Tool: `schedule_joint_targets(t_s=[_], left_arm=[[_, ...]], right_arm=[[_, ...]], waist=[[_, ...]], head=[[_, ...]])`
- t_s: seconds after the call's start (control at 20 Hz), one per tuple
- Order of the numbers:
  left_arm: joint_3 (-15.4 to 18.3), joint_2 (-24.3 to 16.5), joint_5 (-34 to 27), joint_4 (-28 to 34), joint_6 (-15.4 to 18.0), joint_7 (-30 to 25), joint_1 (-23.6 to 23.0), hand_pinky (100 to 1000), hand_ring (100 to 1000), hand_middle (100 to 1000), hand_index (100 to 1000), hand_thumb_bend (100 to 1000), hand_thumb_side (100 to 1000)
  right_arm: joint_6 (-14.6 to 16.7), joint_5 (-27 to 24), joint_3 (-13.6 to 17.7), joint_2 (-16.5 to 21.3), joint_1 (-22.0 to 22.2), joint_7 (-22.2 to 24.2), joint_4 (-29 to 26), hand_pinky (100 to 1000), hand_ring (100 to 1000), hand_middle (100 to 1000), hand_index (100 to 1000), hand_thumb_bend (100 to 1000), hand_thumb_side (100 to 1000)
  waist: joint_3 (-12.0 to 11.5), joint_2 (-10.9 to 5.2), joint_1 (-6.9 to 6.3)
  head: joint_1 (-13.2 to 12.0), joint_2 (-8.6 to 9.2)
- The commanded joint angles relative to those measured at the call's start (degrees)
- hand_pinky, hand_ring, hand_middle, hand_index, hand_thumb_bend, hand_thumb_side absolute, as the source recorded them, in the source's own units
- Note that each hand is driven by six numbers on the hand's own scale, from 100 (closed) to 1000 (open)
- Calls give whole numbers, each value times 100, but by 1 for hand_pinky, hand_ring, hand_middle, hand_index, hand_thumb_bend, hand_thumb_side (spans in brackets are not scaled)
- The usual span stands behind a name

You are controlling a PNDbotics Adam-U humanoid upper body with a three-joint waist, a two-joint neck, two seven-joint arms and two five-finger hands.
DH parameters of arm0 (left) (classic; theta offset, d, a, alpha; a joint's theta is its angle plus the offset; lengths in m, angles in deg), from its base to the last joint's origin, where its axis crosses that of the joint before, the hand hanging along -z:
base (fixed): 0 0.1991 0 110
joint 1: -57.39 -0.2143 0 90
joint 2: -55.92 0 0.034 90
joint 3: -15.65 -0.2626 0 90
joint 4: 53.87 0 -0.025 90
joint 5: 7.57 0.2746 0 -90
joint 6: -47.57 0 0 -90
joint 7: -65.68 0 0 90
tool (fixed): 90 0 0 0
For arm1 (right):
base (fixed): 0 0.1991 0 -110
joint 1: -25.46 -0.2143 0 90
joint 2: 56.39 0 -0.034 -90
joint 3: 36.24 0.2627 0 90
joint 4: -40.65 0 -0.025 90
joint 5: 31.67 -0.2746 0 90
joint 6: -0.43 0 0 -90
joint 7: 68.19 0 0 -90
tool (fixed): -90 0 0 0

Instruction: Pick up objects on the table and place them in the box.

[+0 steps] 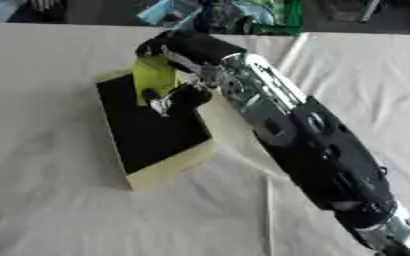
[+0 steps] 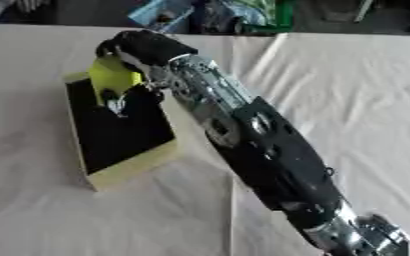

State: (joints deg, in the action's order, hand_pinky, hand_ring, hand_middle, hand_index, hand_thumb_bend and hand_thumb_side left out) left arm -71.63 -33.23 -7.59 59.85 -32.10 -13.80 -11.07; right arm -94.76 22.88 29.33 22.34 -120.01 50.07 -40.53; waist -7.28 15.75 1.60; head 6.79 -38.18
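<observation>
The right arm, black with silver joints, comes in from the lower right corner and stretches diagonally up and to the left across the worktop (image 1: 51, 210), which is covered with a creased off-white cloth. Its right hand (image 1: 175, 70) is poised over the far end of an open rectangular box with pale yellow walls and a dark interior (image 1: 152, 132), which sits left of centre on the cloth with one short end toward the far edge. The fingers are curled round a flat, bright yellow-green object (image 1: 154, 77), pinching it so that it hangs upright just above the far rim of the box, its lower edge inside the opening; whether it touches the box wall cannot be told. Beyond the far edge of the worktop lies a blurred clutter of blue and green items (image 1: 226, 12) that cannot be made out.
</observation>
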Motion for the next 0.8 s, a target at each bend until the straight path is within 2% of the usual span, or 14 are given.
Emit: schedule_joint_targets(t_s=[0.05, 0.2, 0.5, 0.55, 0.65, 0.8], left_arm=[[-4, -50, -9, 87, 22, -16, 87, 517, 685, 677, 674, 100, 655], [-9, -47, -13, 87, 21, -24, 100, 517, 685, 677, 674, 100, 654], [-10, -42, -14, 87, 18, -31, 101, 516, 685, 677, 674, 100, 653], [-9, -43, -14, 87, 17, -31, 99, 516, 685, 677, 674, 100, 652], [-9, -41, -12, 87, 12, -34, 95, 516, 685, 678, 674, 100, 652], [-5, -43, -8, 87, 2, -38, 88, 516, 685, 678, 674, 100, 651]], right_arm=[[40, 156, -38, -95, -129, -108, 114, 607, 303, 353, 653, 100, 123], [68, 346, -79, -160, -124, -186, 285, 617, 331, 376, 651, 100, 118], [53, 683, -69, -225, -83, -317, 727, 742, 625, 655, 750, 100, 102], [87, 695, -72, -230, -77, -295, 758, 777, 778, 769, 798, 100, 112], [181, 670, -80, -226, -71, -163, 760, 829, 894, 870, 851, 100, 129], [360, 494, -84, -200, -59, 217, 655, 882, 967, 970, 919, 100, 168]], waist=[[-22, -107, 74], [-38, -95, 77], [-30, -83, 83], [-26, -83, 83], [-17, -83, 84], [-5, -87, 84]], head=[[39, 63], [58, 84], [71, 95], [72, 93], [73, 90], [72, 91]])
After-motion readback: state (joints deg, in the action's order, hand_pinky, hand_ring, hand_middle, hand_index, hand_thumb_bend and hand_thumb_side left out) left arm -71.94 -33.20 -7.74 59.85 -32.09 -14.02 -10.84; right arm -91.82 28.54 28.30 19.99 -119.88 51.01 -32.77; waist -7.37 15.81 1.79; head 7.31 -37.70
